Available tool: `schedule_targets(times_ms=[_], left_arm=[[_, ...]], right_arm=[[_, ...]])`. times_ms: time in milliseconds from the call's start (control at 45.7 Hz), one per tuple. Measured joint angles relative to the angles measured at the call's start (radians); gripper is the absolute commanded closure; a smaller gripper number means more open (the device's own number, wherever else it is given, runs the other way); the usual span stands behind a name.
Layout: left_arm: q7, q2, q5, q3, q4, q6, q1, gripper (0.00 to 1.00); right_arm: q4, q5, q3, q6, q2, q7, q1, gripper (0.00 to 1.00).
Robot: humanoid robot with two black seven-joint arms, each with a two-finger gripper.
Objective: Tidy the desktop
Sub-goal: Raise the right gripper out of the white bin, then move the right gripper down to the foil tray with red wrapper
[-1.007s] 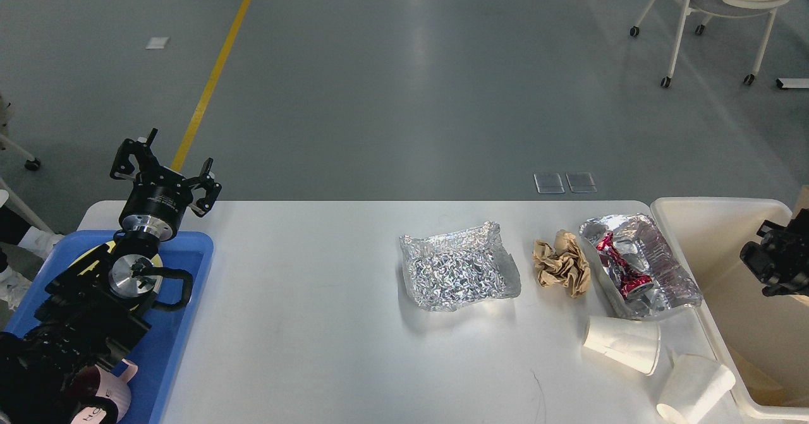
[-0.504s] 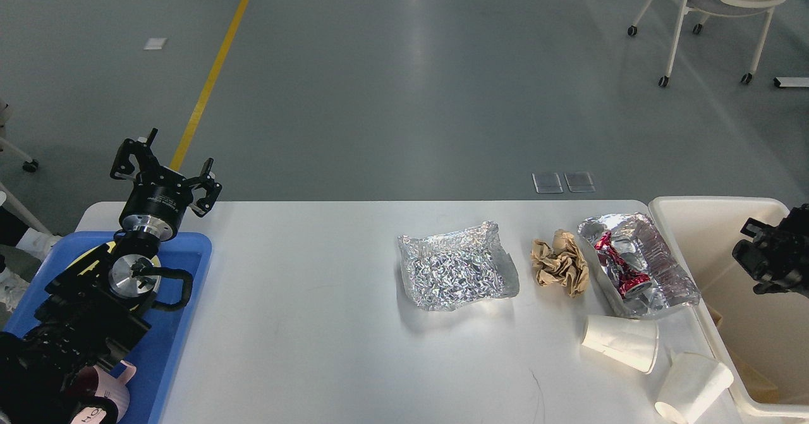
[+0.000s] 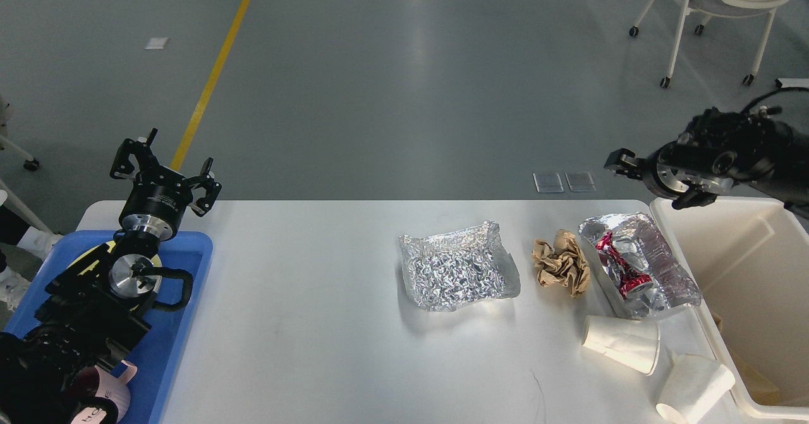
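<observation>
Hovering above the desktop [image 3: 303, 323] far corner, right hand [image 3: 638, 181].

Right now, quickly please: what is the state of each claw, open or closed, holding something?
Left claw: open, holding nothing, raised above the blue tray.
Right claw: open; nothing visibly held.

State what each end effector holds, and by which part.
Nothing is held. The left end effector is open and empty above the blue plastic tray; the right end effector shows nothing in it.
</observation>
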Motion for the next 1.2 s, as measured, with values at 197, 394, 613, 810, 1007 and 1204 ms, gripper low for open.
schedule_targets(times_ms=[197,394,613,810,1007,1204], left_arm=[[0.000,0.000,0.000,0.000,0.000,0.000,0.000,0.00],[0.000,0.000,-0.001,0.000,0.000,0.000,0.000,0.00],[0.000,0.000,0.000,0.000,0.000,0.000,0.000,0.01],[0.000,0.000,0.000,0.000,0.000,0.000,0.000,0.01],[0.000,0.000,0.000,-0.001,0.000,0.000,0.000,0.01],[0.000,0.000,0.000,-0.001,0.000,0.000,0.000,0.01]], right_arm=[[0.315,0.011,0.011,0.146,0.078,0.015,0.351,0.00],[0.506,0.120,0.075,0.333,0.150,0.005,0.581,0.00],[0.595,0.304,0.133,0.477,0.163,0.001,0.679,0.00],[0.598,0.310,0.111,0.398,0.155,0.000,0.655,0.00],[0.562,0.300,0.016,0.285,0.154,0.001,0.533,0.00],[0.524,0.292,-0.070,0.123,0.098,0.004,0.346,0.00]])
